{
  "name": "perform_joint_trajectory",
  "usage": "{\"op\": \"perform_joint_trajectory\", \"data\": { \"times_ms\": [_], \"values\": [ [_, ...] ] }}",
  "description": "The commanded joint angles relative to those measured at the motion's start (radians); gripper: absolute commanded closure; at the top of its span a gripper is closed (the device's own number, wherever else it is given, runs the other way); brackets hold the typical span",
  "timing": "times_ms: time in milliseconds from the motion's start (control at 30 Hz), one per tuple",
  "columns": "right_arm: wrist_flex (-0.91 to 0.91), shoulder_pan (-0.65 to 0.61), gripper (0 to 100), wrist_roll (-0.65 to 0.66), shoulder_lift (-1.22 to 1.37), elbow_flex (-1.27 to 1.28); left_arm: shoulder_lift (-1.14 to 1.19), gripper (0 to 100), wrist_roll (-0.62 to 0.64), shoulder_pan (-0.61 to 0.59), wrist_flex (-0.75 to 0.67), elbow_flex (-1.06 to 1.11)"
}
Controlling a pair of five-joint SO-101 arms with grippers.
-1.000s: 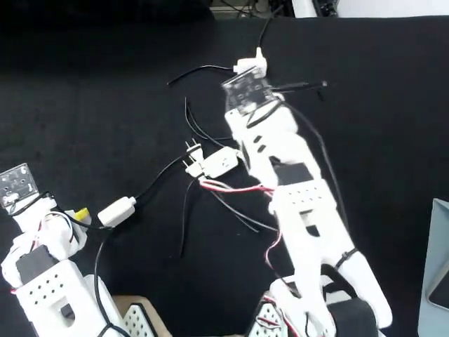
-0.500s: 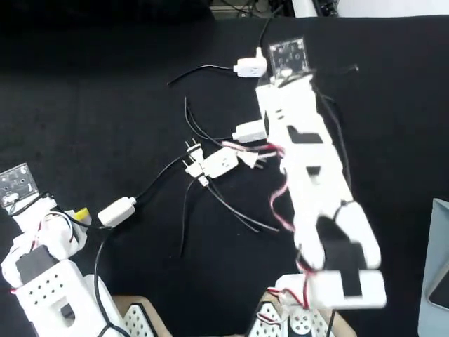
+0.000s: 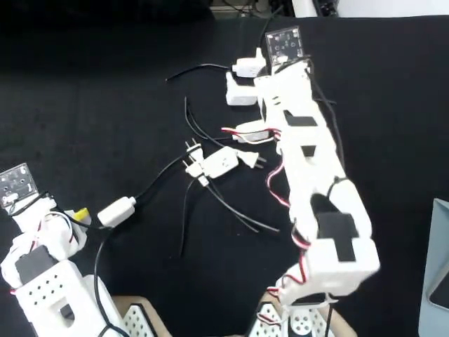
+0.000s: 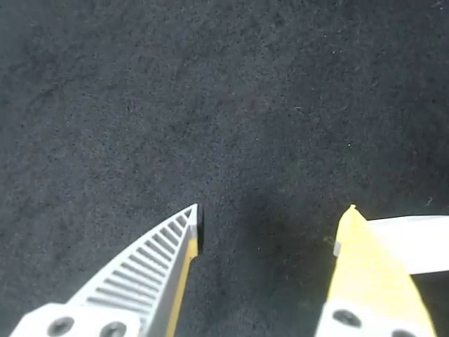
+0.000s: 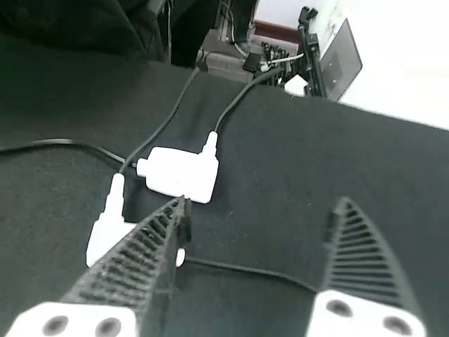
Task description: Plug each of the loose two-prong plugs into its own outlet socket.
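Note:
A white outlet block [image 3: 223, 162] lies mid-table with a two-prong plug [image 3: 191, 150] at its left end and prongs sticking out on its right. Another white plug [image 3: 251, 131] lies beside the right arm [image 3: 302, 140]. At the far edge sits a second outlet block [image 3: 249, 68] [image 5: 179, 173], with a white plug [image 5: 109, 228] on a black cord close to it. My right gripper [image 5: 264, 203] hovers open just short of that block, holding nothing. My left gripper [image 4: 273, 210] stands open over bare mat at the near left, with a white plug [image 3: 116, 210] just beside it.
Loose black cords [image 3: 210, 200] trail across the middle of the black mat [image 3: 105, 105]. A grey bin [image 3: 438, 281] stands at the right edge. The far left of the mat holds nothing.
The right arm swung away from the middle outlet block to the far edge, uncovering the block's right end and the plug beside it. The left arm kept still.

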Motion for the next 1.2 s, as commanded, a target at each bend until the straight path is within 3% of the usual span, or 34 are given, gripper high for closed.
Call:
{"op": "perform_joint_trajectory", "data": {
  "times_ms": [0, 167, 367, 467, 733, 867, 1167],
  "values": [
    [0.115, 0.017, 79.8, -0.012, -0.179, 0.013, -0.011, 69, 0.003, -0.004, -0.017, -0.002],
    [0.195, 0.017, 89.6, -0.012, -0.288, 0.122, -0.011, 69, 0.003, -0.004, -0.017, -0.001],
    [0.193, -0.014, 89.8, -0.012, -0.364, 0.298, -0.011, 69, 0.003, -0.004, -0.015, -0.001],
    [0.193, -0.046, 87.1, -0.018, -0.38, 0.366, -0.011, 69, 0.003, -0.004, -0.012, -0.001],
    [0.229, -0.14, 79.1, -0.189, -0.358, 0.417, -0.011, 69, 0.003, -0.002, -0.011, 0.001],
    [0.319, -0.189, 78.9, -0.169, -0.331, 0.38, -0.011, 69, 0.003, -0.002, -0.015, 0.013],
    [0.683, -0.184, 77.0, 0.041, -0.14, 0.088, -0.011, 69, 0.003, -0.002, -0.015, 0.015]
  ]
}}
